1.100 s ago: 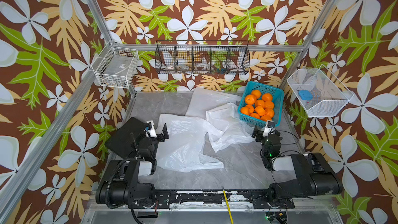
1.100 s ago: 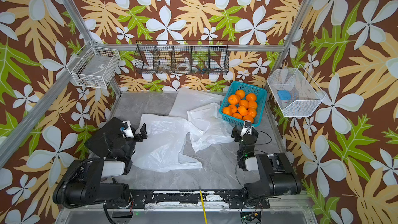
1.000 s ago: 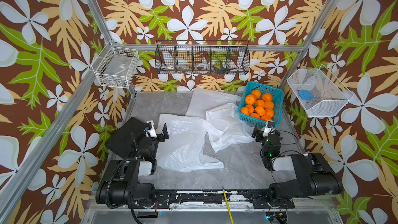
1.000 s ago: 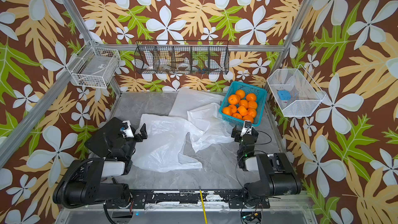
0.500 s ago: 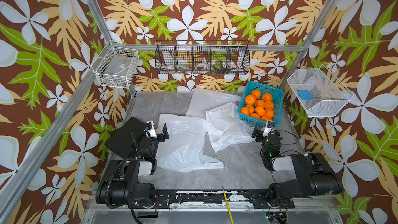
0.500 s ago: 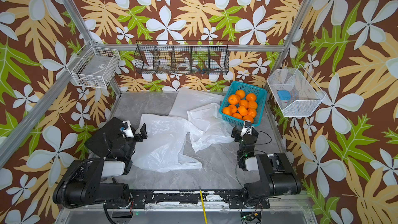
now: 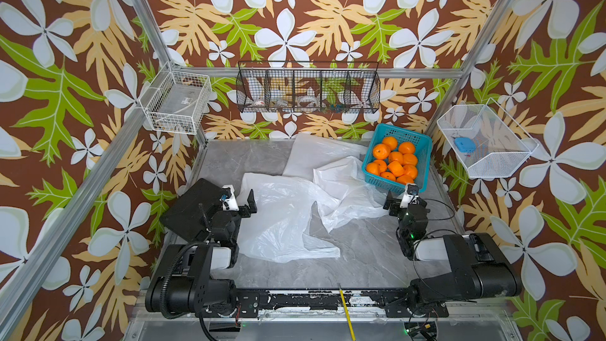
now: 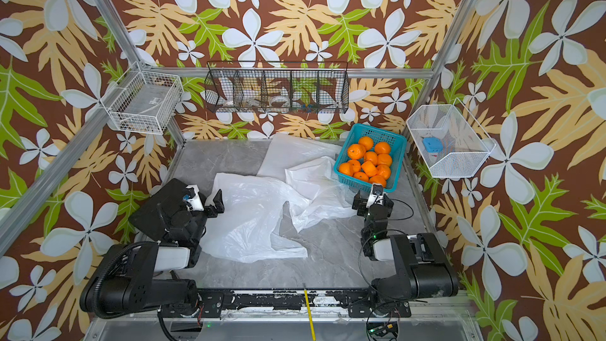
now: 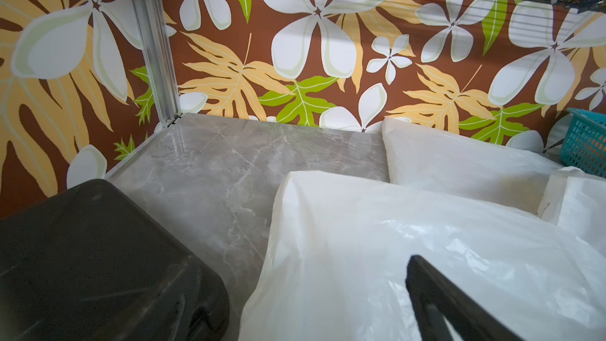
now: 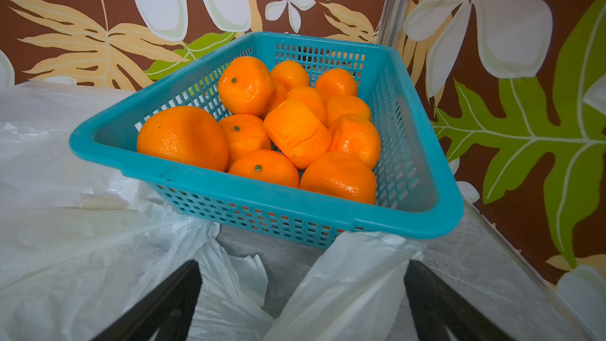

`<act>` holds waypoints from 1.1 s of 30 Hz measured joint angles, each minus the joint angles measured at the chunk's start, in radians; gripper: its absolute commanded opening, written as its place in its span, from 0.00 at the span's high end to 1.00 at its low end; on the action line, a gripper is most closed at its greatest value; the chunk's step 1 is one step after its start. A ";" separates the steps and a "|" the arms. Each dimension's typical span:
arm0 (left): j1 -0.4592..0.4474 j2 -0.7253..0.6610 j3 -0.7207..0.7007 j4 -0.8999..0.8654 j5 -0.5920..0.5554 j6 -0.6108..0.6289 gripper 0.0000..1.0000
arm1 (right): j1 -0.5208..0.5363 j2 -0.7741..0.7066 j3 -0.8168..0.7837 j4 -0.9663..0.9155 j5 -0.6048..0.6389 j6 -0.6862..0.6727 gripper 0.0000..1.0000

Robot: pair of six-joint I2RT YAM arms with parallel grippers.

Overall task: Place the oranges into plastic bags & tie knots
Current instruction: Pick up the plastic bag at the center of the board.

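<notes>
Several oranges [image 7: 395,162] [image 10: 295,132] fill a teal basket [image 7: 423,147] [image 10: 423,214] at the back right. Three translucent white plastic bags lie empty and untied on the table: a large crumpled bag [image 7: 282,221] [image 9: 393,241] in front, a bag [image 7: 344,185] beside the basket, and a flat bag [image 7: 314,152] at the back. My left gripper [image 7: 247,205] [image 8: 214,205] stands open over the front bag's left edge. Just in front of the basket my right gripper [image 7: 402,203] [image 10: 303,277] is open and empty.
A black case [image 7: 193,208] [image 9: 98,257] sits at the table's left edge, close beside my left gripper. Wire baskets hang on the left wall [image 7: 175,101], back wall [image 7: 308,88] and right wall [image 7: 482,144]. A yellow stick [image 7: 346,310] lies across the front rail.
</notes>
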 measured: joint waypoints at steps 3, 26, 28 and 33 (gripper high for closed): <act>0.000 -0.093 -0.026 -0.009 -0.010 0.000 0.00 | 0.000 -0.101 0.007 -0.069 -0.013 -0.001 0.01; -0.487 -0.561 0.372 -1.054 -0.030 -0.350 0.09 | 0.000 -0.594 0.372 -1.106 -0.435 0.304 0.01; -0.617 -0.474 0.423 -1.110 -0.088 -0.349 0.11 | 0.000 -0.544 0.402 -1.120 -0.465 0.314 0.01; -0.782 -0.198 0.555 -1.205 -0.161 -0.335 0.21 | 0.000 -0.443 0.457 -1.138 -0.510 0.337 0.01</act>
